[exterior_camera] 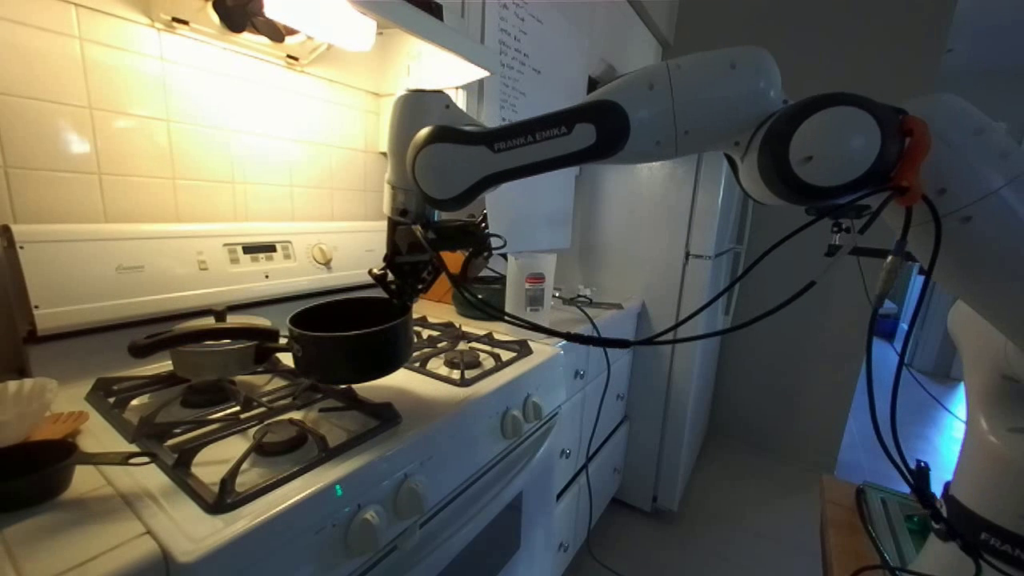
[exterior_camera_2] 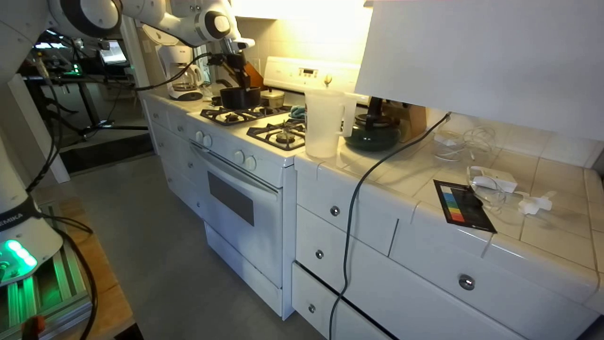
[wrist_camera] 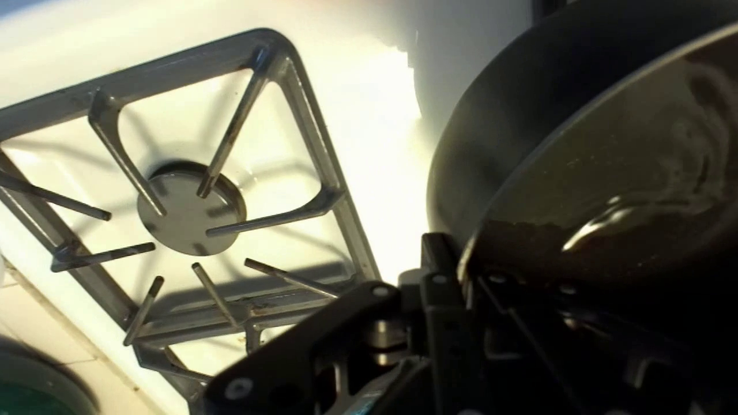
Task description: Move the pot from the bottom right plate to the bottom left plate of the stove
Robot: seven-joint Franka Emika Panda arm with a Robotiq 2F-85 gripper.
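The black lidless pot (exterior_camera: pixel 352 344) hangs above the stove, roughly level, in both exterior views (exterior_camera_2: pixel 240 98). My gripper (exterior_camera: pixel 404 290) is shut on its rim, with one finger outside and one inside in the wrist view (wrist_camera: pixel 464 276). The pot wall (wrist_camera: pixel 496 138) fills the right of the wrist view. Its long dark handle (exterior_camera: pixel 192 338) points away from the gripper. The bottom left plate (exterior_camera: pixel 280 438) is in front of and below the pot. The bottom right plate (exterior_camera: pixel 462 358) is bare; it also shows in the wrist view (wrist_camera: pixel 193 213).
A silver lidded pot (exterior_camera: pixel 212 352) stands on the back left burner, just behind the pot's handle. A shallow dark pan (exterior_camera: pixel 36 472) lies on the counter at the left. A white pitcher (exterior_camera_2: pixel 323 123) and a dark green pot (exterior_camera_2: pixel 373 134) stand right of the stove.
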